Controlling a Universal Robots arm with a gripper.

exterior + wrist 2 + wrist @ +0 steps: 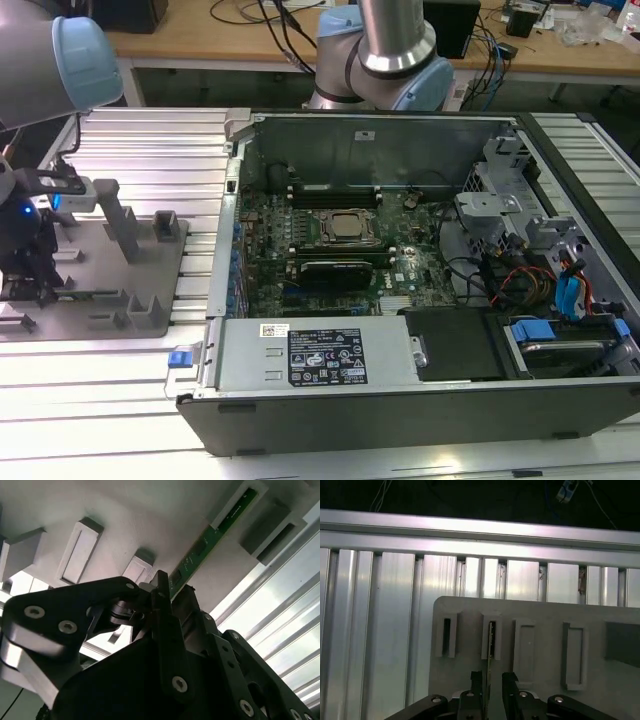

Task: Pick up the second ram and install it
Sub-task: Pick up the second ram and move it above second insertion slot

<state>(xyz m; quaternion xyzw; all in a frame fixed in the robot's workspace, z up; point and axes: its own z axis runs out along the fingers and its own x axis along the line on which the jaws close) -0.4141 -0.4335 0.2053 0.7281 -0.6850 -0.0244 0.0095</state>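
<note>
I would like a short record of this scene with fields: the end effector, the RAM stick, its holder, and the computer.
end effector: open, straddling the second ram
second ram: green stick, standing on edge in a slot of the grey holder
grey holder: lies on the ribbed aluminium table, at the exterior view's left
computer case: open, motherboard exposed, to the exterior view's right of the holder

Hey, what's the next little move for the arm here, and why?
Probably close the pincer on the second ram: its fingers straddle the stick, a gap shows beside it, and it stands in a slot of the gray fixture.
</note>
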